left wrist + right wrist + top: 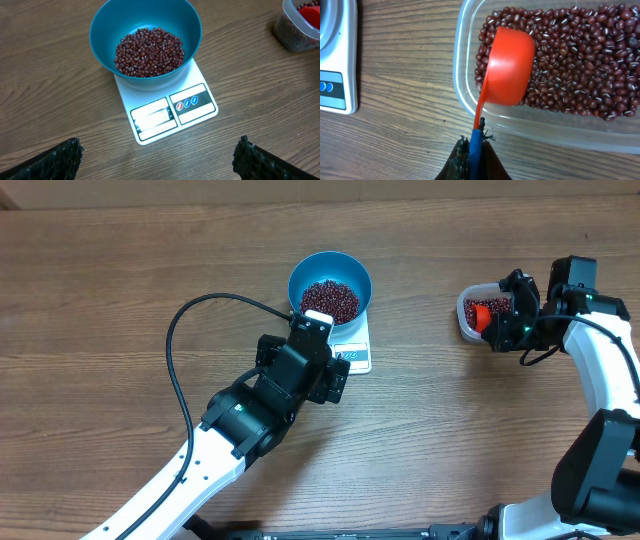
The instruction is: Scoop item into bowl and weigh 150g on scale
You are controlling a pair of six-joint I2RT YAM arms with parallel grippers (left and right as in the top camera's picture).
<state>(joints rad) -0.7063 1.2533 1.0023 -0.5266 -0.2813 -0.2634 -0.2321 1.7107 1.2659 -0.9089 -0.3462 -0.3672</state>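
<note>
Dark red beans point(149, 52) fill the bottom of the blue bowl point(102, 45), which stands on the white scale point(200, 107); the same bowl point(355, 272) shows in the overhead view. My left gripper point(157, 155) hovers open just in front of the scale, nothing between its fingers point(65, 157). My right gripper point(475, 145) is shut on the blue handle of the orange-red scoop point(507, 67). The scoop's cup lies tilted over the beans point(570, 65) inside the clear tub point(465, 100). From overhead the right gripper point(505, 330) is at the tub point(464, 318), right of the scale.
A black cable point(180, 360) loops across the wooden table left of the left arm. The scale's edge point(340, 60) shows at the far left in the right wrist view, apart from the tub.
</note>
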